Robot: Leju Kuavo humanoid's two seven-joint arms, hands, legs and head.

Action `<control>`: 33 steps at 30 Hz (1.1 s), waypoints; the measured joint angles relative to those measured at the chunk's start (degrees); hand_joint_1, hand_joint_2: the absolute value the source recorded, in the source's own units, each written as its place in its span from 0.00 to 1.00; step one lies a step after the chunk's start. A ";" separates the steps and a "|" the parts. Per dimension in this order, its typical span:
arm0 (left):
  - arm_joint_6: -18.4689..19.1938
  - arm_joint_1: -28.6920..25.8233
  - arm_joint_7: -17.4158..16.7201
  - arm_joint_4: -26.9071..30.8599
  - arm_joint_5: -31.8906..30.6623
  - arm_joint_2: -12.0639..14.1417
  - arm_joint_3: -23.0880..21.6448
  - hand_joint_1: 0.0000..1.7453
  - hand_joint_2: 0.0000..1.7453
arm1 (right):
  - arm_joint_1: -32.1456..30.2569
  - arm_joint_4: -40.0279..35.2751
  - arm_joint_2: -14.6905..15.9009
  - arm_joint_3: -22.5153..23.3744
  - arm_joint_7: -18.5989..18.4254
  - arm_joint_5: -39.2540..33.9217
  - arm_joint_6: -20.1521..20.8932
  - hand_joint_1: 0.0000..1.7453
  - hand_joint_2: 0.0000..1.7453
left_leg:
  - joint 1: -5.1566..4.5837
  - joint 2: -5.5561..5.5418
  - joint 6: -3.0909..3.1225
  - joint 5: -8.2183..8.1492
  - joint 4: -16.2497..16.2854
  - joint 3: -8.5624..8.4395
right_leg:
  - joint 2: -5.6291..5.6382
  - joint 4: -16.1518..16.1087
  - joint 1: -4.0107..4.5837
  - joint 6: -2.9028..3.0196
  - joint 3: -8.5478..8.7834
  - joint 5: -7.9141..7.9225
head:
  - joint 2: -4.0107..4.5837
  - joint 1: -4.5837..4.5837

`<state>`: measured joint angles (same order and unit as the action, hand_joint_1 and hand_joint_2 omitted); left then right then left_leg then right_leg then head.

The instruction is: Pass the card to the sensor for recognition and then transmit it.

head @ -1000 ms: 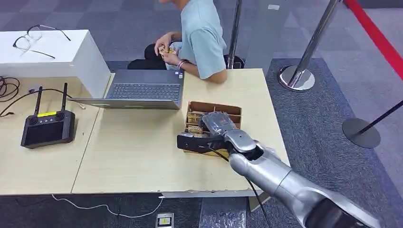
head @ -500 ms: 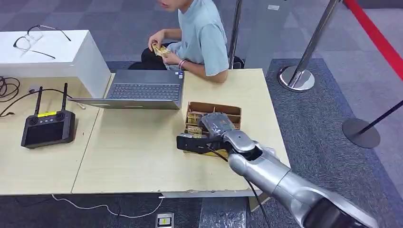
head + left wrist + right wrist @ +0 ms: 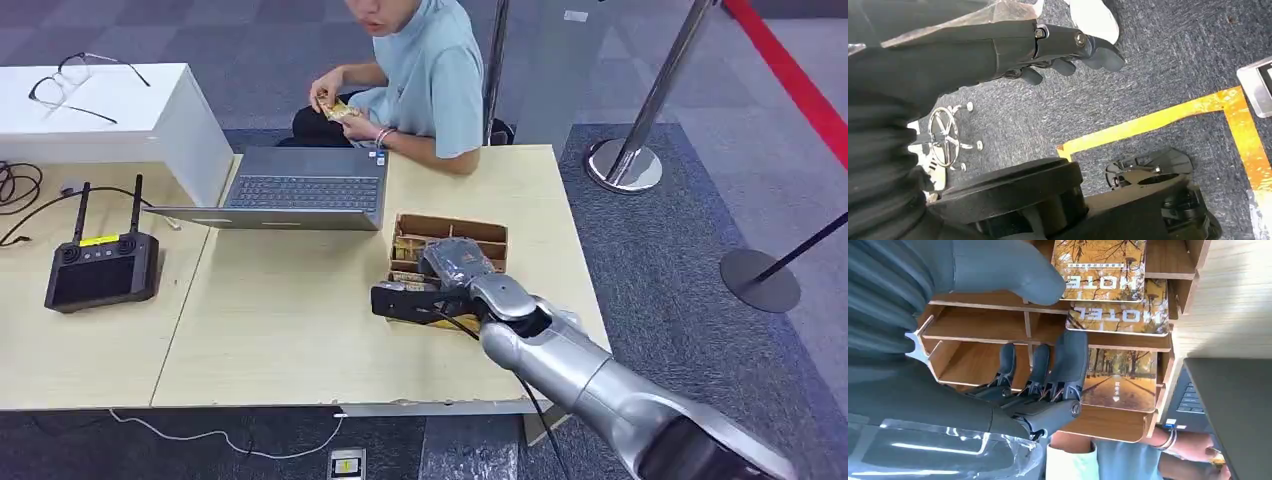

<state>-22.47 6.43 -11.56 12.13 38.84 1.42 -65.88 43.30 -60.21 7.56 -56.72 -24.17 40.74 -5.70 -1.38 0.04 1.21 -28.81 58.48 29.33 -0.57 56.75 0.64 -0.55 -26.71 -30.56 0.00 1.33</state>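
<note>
- The right hand (image 3: 462, 268) reaches in from about 5 o'clock in the head view and sits over the wooden card box (image 3: 449, 229) on the table (image 3: 280, 320)
- In the right wrist view its dark fingers (image 3: 1070, 360) lie close together, curled down into a compartment of the box, the tips touching the near edge of a card (image 3: 1120, 380) that shows a tree-lined path; the thumb (image 3: 1013, 275) lies apart, across a divider, beside another card (image 3: 1100, 270); I cannot tell whether any card is actually pinched
- Two cards printed HOTEL, one of them (image 3: 1120, 315) between the path card and the thumb's card, lie flat in neighbouring compartments
- The left hand (image 3: 1058, 47) hangs over grey carpet, fingers curled loosely inward with nothing in them
- A black handheld controller (image 3: 100, 268) with two antennas lies at 9 o'clock on the adjoining table
- An open laptop (image 3: 300, 190) lies at 11 o'clock from the box
- A person (image 3: 425, 70) in a pale blue shirt sits at 12 o'clock beyond the table, holding small cards in both hands
- Glasses (image 3: 75, 80) rest on a white box at 10 o'clock
</note>
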 joint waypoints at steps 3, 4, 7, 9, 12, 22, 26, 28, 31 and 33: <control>-0.02 -0.01 -0.07 0.00 0.00 0.00 0.02 0.00 1.00 | 0.01 0.00 0.00 0.02 0.00 -0.04 -0.04 0.59 1.00 | 0.00 0.00 0.00 0.00 0.00 0.00 | 0.00 0.00 0.00 0.00 0.00 0.00 | 0.00 0.00; -0.07 0.00 -0.15 0.00 0.00 0.00 0.00 0.00 1.00 | 0.01 0.00 0.00 0.02 0.00 -0.07 -0.04 0.59 1.00 | 0.00 0.00 0.00 0.00 0.00 0.00 | 0.00 0.00 0.00 0.00 0.01 0.00 | 0.00 0.00; -0.30 -0.01 -0.24 0.00 0.00 -0.02 0.02 0.00 1.00 | -0.05 0.00 0.00 0.00 0.00 -0.11 -0.04 0.60 1.00 | 0.00 0.00 0.00 0.00 0.00 0.01 | 0.00 0.00 0.00 0.00 0.00 0.00 | 0.00 0.00; -0.42 -0.01 -0.24 0.00 0.00 -0.02 0.00 0.00 1.00 | -0.09 0.02 -0.02 0.00 0.00 -0.24 -0.04 0.68 1.00 | 0.00 0.00 0.00 0.00 0.00 0.01 | 0.00 0.00 0.00 0.00 0.00 0.00 | 0.00 0.00; -0.50 -0.01 -0.24 0.00 0.02 -0.09 0.02 0.00 1.00 | -0.32 0.00 -0.07 0.00 0.02 -0.31 -0.07 0.69 1.00 | 0.00 0.00 0.00 0.00 0.00 0.01 | 0.00 0.00 0.00 0.00 -0.01 0.00 | 0.00 0.00; -0.68 0.00 -0.20 0.00 0.02 -0.24 0.02 0.00 1.00 | -0.66 0.50 -0.48 0.02 0.94 -1.12 -0.83 0.83 1.00 | 0.00 0.01 0.00 0.00 0.00 -0.05 | 0.00 0.00 0.00 0.00 0.04 0.00 | 0.00 0.00; -0.87 0.01 -0.17 0.00 0.02 -0.26 0.02 0.00 1.00 | -0.73 0.92 -0.76 0.00 1.14 -1.14 -1.18 1.00 1.00 | 0.00 0.01 0.00 0.00 0.00 -0.06 | 0.01 0.00 0.00 0.00 0.05 0.00 | 0.00 0.00; -0.87 0.00 -0.04 0.00 0.02 -0.26 0.02 0.00 1.00 | -0.74 1.11 -0.90 0.00 1.22 -1.14 -1.27 1.00 1.00 | 0.00 0.01 0.00 0.00 0.00 -0.07 | 0.01 0.00 0.00 0.00 0.05 0.00 | 0.00 0.00; -0.96 0.00 -0.02 0.00 0.02 -0.26 0.02 0.00 1.00 | -0.74 1.20 -0.96 0.02 1.40 -1.14 -1.48 1.00 1.00 | 0.00 0.01 0.00 0.00 0.00 -0.07 | 0.01 0.00 0.00 0.00 0.06 0.00 | 0.00 0.00; -0.96 0.00 0.02 0.00 0.04 -0.26 0.02 0.00 1.00 | -0.74 1.40 -1.01 0.02 1.49 -1.09 -1.68 1.00 1.00 | 0.00 0.01 0.00 0.00 0.00 -0.07 | 0.01 0.00 0.00 0.00 0.07 0.00 | 0.00 0.00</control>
<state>-23.43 6.43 -11.54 12.13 38.88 1.16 -65.86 42.55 -58.82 6.56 -56.70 -22.69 39.65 -7.39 -1.38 0.05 1.21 -28.81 58.48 29.26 -0.57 56.75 0.65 -0.55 -26.64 -30.56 0.00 1.33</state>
